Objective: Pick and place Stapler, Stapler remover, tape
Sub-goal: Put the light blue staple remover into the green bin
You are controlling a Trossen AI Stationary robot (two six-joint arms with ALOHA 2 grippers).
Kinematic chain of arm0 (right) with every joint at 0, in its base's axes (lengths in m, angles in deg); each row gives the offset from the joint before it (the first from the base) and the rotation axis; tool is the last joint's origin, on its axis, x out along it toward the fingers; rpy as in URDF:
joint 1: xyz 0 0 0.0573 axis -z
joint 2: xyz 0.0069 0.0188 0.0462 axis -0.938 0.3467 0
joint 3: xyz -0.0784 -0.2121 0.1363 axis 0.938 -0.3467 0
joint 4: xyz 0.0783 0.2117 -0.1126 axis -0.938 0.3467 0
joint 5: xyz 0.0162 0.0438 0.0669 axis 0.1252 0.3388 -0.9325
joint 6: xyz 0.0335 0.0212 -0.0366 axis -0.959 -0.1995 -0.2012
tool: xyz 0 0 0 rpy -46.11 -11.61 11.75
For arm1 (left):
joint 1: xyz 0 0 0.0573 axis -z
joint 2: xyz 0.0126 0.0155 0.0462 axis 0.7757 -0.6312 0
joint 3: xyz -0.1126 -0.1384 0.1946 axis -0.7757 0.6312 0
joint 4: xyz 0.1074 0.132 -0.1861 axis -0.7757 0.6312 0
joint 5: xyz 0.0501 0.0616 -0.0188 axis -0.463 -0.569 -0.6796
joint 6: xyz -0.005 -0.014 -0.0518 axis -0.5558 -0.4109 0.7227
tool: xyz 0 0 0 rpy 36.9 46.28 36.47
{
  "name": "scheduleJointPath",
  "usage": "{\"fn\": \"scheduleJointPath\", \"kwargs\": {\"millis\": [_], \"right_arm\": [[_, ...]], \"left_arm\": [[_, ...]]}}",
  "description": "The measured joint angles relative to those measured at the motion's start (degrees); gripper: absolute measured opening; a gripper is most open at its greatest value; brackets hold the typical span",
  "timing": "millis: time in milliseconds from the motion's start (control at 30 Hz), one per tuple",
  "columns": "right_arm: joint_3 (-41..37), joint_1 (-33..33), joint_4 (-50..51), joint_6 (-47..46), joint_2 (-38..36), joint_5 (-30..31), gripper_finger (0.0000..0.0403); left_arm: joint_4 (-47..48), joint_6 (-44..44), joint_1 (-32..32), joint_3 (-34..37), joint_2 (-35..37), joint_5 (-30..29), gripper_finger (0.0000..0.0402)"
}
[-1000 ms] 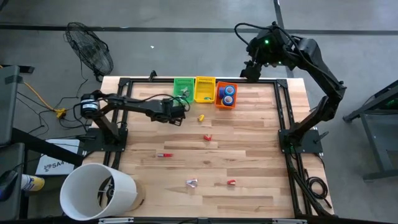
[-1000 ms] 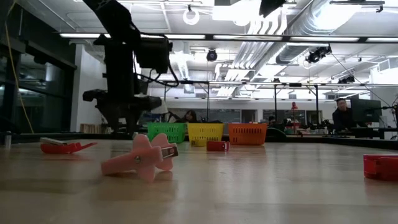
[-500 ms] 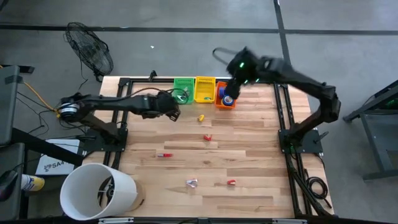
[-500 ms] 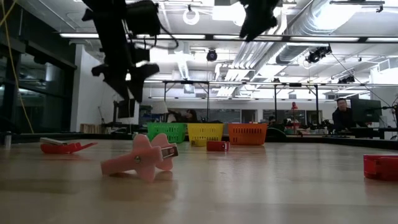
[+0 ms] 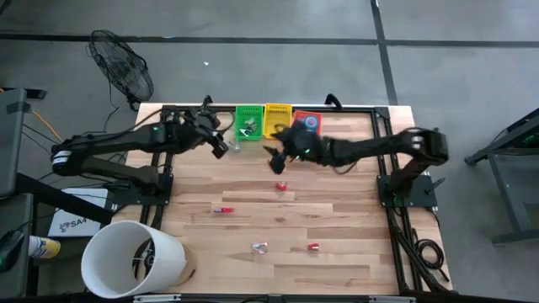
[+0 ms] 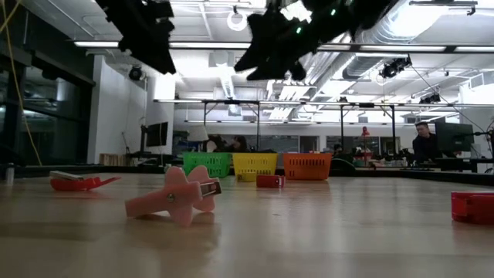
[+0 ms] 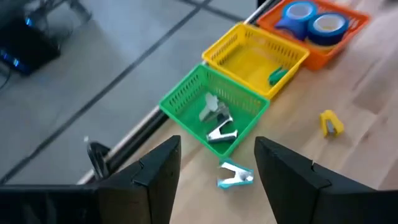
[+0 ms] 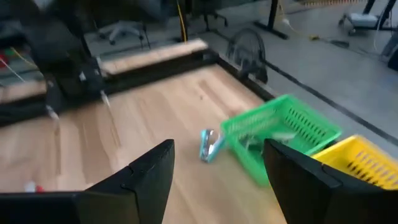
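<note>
Risk of a bump between the big left arm [image 5: 109,147] and the big right arm [image 5: 370,150], both reaching in close to the green basket [image 5: 248,109]. Risk too of knocking the little blue stapler remover [image 7: 235,176], lying just outside the green basket. Left gripper [image 5: 217,145] up high just beside the green basket, claw wide, holding nothing. Right gripper [image 5: 276,157] near the green basket too, claw wide, holding nothing. Blue tape [image 7: 314,22] in the orange basket [image 7: 357,22], two along from the green basket.
</note>
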Motion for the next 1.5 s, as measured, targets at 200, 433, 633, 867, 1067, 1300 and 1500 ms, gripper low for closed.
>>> {"fn": "scheduleJointPath", "kwargs": {"millis": [200,433,633,867,1067,1300,1500], "right_arm": [[8.42,-1.72,-1.17,-2.55,13.97,0.20,0.0236],[22.91,-2.16,-0.66,-6.67,29.00,6.51,0.0236],[32.20,-2.10,-0.48,-7.07,39.46,7.12,0.0236],[37.26,-2.12,0.09,-6.61,45.63,11.84,0.0236],[35.97,-1.41,1.87,-14.37,45.93,15.75,0.0236],[35.61,-0.12,3.20,-17.98,46.55,12.68,0.0236],[35.62,-0.26,2.71,-18.08,47.47,11.24,0.0236]], "left_arm": [[-0.17,-6.58,0.00,-0.07,5.01,1.40,0.0199],[0.75,-9.11,0.00,-0.07,7.24,3.48,0.0199],[1.93,-9.31,0.00,-0.07,8.07,5.11,0.0199],[3.51,-10.31,0.00,-0.07,8.85,6.66,0.0199],[4.35,-10.22,0.00,-0.07,9.41,6.83,0.0199],[4.48,-10.20,0.00,-0.07,9.62,7.15,0.0199],[4.26,-10.18,0.00,-0.07,9.62,7.37,0.0199]]}}
